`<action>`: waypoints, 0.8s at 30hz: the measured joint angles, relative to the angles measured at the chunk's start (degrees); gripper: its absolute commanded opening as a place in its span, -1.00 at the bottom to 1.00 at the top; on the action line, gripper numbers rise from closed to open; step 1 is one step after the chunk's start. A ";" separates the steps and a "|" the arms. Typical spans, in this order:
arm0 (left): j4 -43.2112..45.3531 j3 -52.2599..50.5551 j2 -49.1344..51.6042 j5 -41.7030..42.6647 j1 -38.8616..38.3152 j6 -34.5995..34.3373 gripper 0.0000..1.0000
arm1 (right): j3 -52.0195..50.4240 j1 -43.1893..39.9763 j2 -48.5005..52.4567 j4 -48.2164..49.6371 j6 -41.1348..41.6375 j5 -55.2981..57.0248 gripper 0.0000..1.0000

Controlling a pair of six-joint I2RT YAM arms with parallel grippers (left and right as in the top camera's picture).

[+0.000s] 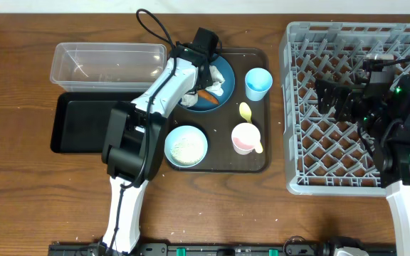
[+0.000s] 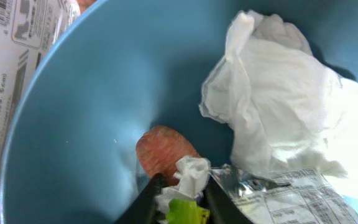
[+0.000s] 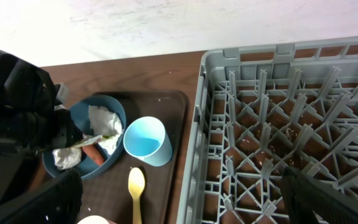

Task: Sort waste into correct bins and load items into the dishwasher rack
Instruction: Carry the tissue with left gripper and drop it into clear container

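Note:
My left gripper (image 2: 184, 202) is down in the dark blue plate (image 2: 92, 112), shut on a small yellow-green wrapper (image 2: 185, 213) together with a scrap of white napkin (image 2: 190, 174). An orange carrot stick (image 2: 163, 149) lies just beyond the fingers, and a large crumpled napkin (image 2: 278, 106) fills the plate's right side. In the overhead view the left gripper (image 1: 206, 71) is over that plate (image 1: 225, 70). My right gripper (image 1: 329, 98) is open and empty above the grey dishwasher rack (image 1: 297, 142).
The clear tub (image 1: 109, 62) and black tray (image 1: 84, 124) lie left of the plate. On the brown serving tray (image 1: 258, 162) are a light blue bowl with rice (image 1: 186, 146), light blue cup (image 1: 258, 83), pink cup (image 1: 244, 137) and yellow spoon (image 1: 246, 112).

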 measured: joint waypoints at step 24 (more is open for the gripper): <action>4.81 0.02 -16.39 -0.07 3.10 1.42 -0.88 | 0.00 0.00 0.00 0.02 0.00 0.02 0.99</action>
